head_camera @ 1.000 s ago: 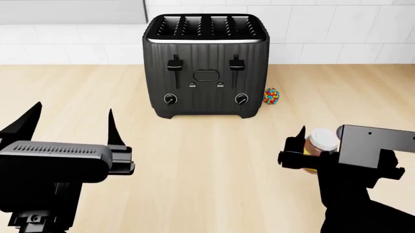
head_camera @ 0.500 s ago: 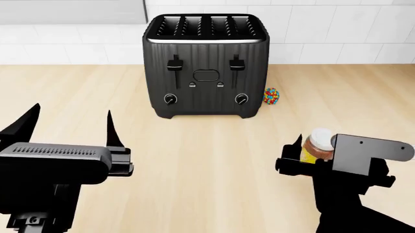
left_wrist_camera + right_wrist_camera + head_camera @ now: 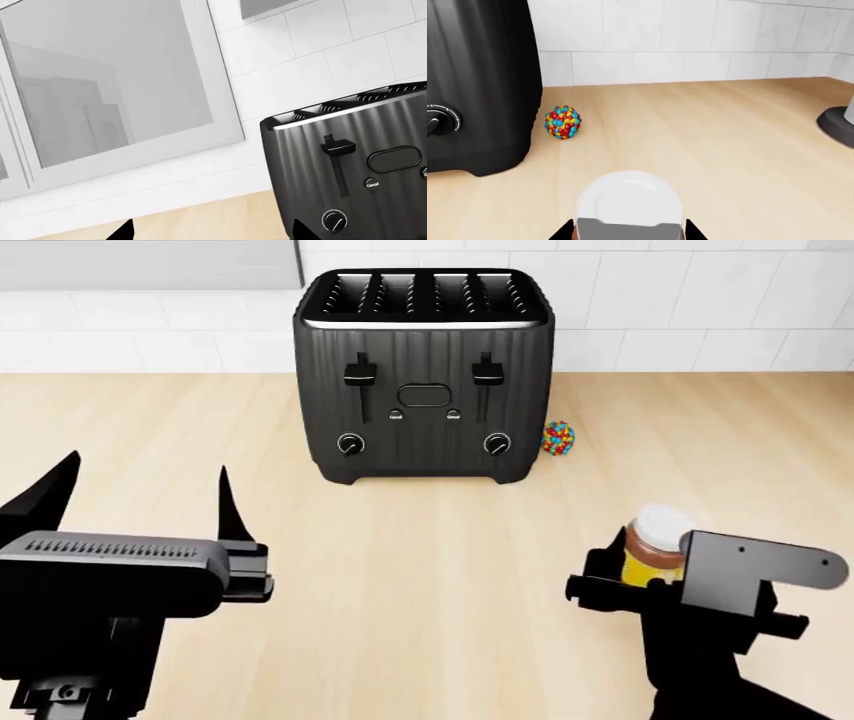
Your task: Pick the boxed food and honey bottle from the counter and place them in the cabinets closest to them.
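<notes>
Our right end effector [image 3: 638, 580] grasps the honey bottle [image 3: 654, 542] near its cap; lifting fast, it could slip onto the surface [image 3: 427, 570].

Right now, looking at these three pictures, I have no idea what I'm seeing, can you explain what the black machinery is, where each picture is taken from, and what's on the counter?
This is a simulated two-armed robot. One picture looks down from its head; the other two come from cameras near each gripper.

In the head view, the left gripper hangs open over the counter, holding nothing. The right gripper sits around the honey bottle, an amber bottle with a white cap; the jaws appear shut on it.

On the counter stand a black toaster and, beside it, a small multicoloured ball. The right wrist view shows the bottle's cap from above, with the ball beyond. The left wrist view shows the toaster and a pale cabinet door on the wall. No boxed food shows in these pictures.
</notes>
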You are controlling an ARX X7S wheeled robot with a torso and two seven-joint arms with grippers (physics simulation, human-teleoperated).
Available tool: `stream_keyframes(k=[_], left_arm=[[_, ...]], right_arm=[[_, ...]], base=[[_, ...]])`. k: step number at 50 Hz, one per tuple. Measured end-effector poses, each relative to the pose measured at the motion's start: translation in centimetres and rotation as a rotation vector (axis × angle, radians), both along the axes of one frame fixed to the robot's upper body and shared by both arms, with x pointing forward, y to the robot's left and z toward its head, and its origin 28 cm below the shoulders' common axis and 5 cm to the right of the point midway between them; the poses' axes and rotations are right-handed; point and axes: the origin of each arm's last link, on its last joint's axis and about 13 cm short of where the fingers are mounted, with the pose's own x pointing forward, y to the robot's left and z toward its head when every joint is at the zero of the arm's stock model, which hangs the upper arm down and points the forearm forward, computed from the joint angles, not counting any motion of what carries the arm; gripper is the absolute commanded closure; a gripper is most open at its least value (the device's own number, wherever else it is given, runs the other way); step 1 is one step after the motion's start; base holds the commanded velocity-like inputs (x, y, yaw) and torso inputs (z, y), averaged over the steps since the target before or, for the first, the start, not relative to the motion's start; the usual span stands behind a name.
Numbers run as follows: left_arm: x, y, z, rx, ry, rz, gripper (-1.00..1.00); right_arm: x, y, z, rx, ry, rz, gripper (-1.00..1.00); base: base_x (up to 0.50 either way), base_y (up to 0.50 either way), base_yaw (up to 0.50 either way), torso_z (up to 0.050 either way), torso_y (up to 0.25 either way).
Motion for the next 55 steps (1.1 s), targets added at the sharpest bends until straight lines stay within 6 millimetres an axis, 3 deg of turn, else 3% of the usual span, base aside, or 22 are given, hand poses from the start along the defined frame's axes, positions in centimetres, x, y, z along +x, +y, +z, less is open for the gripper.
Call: stream_keyframes(k=[15,23,55], left_arm=[[0.0,0.0,-0.1,-0.001,0.003,0.004,-1.0],[0.0,0.0,-0.1,-0.001,0.003,0.006,-1.0],[0.2,-0.1,0.2,-0.003,-0.005,-0.002,-1.0]], right_arm=[[-0.3,0.2,0.0,0.006,-0.013,0.006,1.0],[-0.5,0.4,1.0,-0.019,-0.04,0.023,1.0],[-2.0,3.4,11.7,-0.196,-0.236,0.302,1.0]], base=[[0.0,0.0,0.0,0.0,0.0],[0.0,0.0,0.0,0.0,0.0],[0.0,0.0,0.0,0.0,0.0]])
